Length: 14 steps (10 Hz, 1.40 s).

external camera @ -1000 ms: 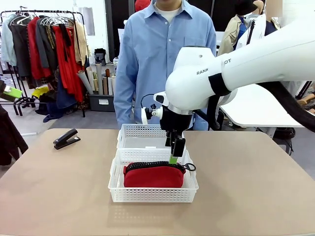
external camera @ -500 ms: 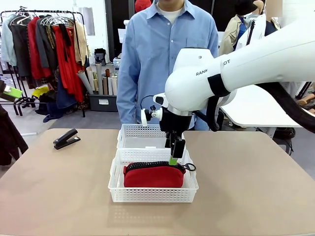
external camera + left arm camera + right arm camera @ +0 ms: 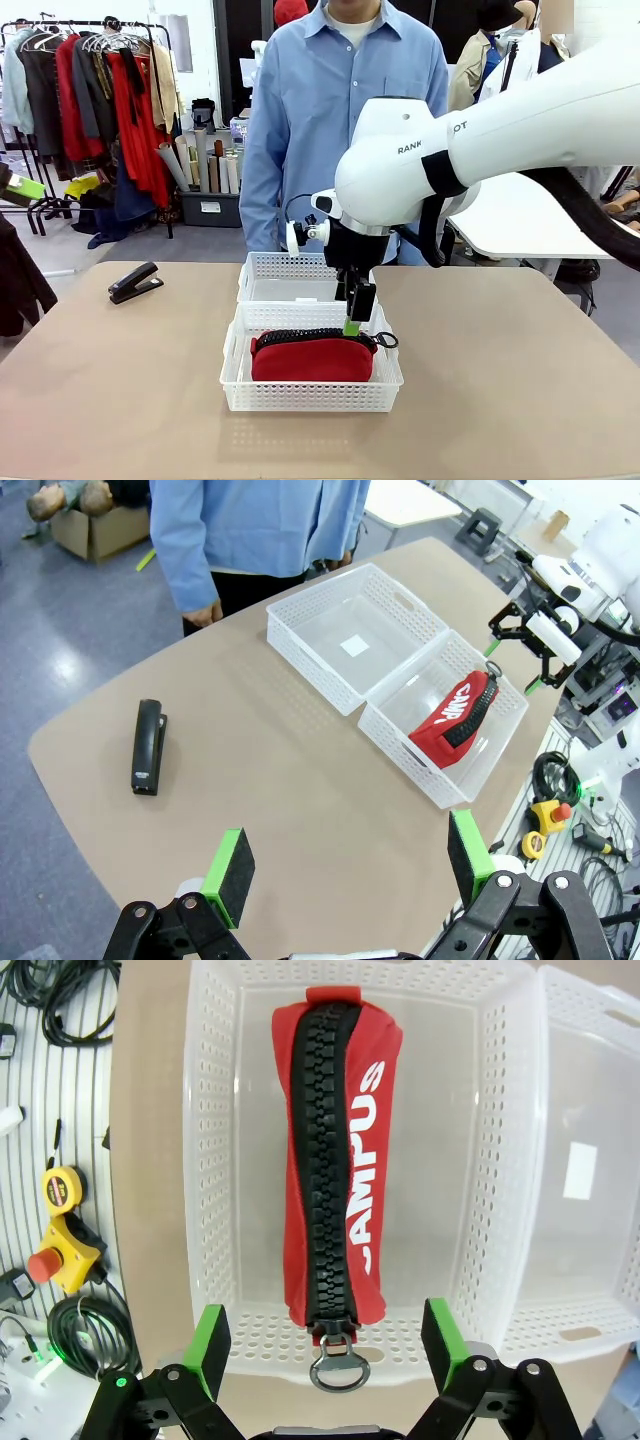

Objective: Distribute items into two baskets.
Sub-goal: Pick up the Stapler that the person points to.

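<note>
The red pouch (image 3: 313,357) lies in the near basket (image 3: 235,385), centre frame. The stapler (image 3: 134,282) sits on the bench (image 3: 500,380) at mid-left, well apart. The right gripper (image 3: 326,1335) hangs open over the pouch's ring end, and the left gripper (image 3: 349,860) is open too.

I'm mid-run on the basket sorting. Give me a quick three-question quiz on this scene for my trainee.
1. True or false: the far basket holds neither item.
2. The right pincer, over one end of the red pouch in the near basket, is: A open; B shut on the pouch; C shut on the basket rim.
3. Where does the black stapler lie?
Key: 1 true; 2 A; 3 on the table, to the robot's left of both baskets.
</note>
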Motion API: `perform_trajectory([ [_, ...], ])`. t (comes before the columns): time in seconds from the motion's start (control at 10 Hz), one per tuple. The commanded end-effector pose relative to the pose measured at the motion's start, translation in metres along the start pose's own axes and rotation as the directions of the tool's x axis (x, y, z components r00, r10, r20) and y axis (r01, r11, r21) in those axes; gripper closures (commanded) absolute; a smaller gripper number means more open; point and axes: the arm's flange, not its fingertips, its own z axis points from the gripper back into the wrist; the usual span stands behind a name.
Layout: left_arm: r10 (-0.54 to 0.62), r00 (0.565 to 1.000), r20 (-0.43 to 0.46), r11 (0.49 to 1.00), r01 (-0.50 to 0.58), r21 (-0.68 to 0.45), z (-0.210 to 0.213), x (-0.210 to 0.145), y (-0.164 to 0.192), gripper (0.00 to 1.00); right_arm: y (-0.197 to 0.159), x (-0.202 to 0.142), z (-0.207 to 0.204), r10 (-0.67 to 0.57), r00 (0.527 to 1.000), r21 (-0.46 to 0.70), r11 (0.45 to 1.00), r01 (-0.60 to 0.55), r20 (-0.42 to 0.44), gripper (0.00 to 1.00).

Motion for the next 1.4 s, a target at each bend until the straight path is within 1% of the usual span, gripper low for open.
perform_trajectory([
  [0.0, 0.003, 1.0, 0.022, 1.0, -0.003, -0.011, 0.0, 0.001, -0.001, 0.0, -0.002, 0.002, 0.001, 0.001, 1.0, -0.018, 1.0, -0.001, -0.002, 0.0],
  [0.4, 0.003, 1.0, 0.022, 1.0, -0.003, -0.011, 0.0, 0.001, -0.001, 0.0, -0.002, 0.002, 0.001, 0.001, 1.0, -0.018, 1.0, -0.001, -0.002, 0.0],
  [0.5, 0.003, 1.0, 0.022, 1.0, -0.003, -0.011, 0.0, 0.001, -0.001, 0.0, 0.0, 0.0, 0.0, 0.0, 1.0, 0.0, 1.0, 0.0, 0.0, 0.0],
  [0.6, 0.003, 1.0, 0.022, 1.0, -0.003, -0.011, 0.0, 0.001, -0.001, 0.0, -0.004, -0.022, 0.014, -0.108, 0.994, -0.022, 0.994, 0.107, -0.03, 0.0],
  [0.7, 0.003, 1.0, 0.022, 1.0, -0.003, -0.011, 0.0, 0.001, -0.001, 0.0, -0.001, -0.05, 0.032, -0.198, 0.98, -0.011, 0.98, 0.197, -0.007, 0.0],
  [0.8, 0.003, 1.0, 0.022, 1.0, -0.003, -0.011, 0.0, 0.001, -0.001, 0.0, 0.008, -0.078, 0.05, -0.285, 0.958, -0.002, 0.958, 0.286, 0.034, 0.0],
  [0.9, 0.003, 1.0, 0.022, 1.0, -0.003, -0.011, 0.0, 0.001, -0.001, 0.0, 0.014, -0.109, 0.067, -0.354, 0.932, 0.042, 0.935, 0.352, 0.074, 0.0],
  [1.0, 0.003, 1.0, 0.022, 1.0, -0.003, -0.011, 0.0, 0.001, -0.001, 0.0, 0.014, -0.144, 0.09, -0.429, 0.894, 0.081, 0.903, 0.422, 0.126, 0.0],
  [1.1, 0.003, 1.0, 0.022, 1.0, -0.003, -0.011, 0.0, 0.001, -0.001, 0.0, 0.019, -0.172, 0.109, -0.495, 0.861, 0.158, 0.865, 0.476, 0.119, 0.0],
  [1.2, 0.003, 1.0, 0.022, 1.0, -0.003, -0.011, 0.0, 0.001, -0.001, 0.0, 0.024, -0.203, 0.126, -0.587, 0.793, 0.189, 0.808, 0.558, 0.163, 0.0],
  [1.3, 0.003, 1.0, 0.022, 1.0, -0.003, -0.011, 0.0, 0.001, -0.001, 0.0, 0.031, -0.236, 0.143, -0.654, 0.714, 0.23, 0.756, 0.612, 0.251, 0.0],
])
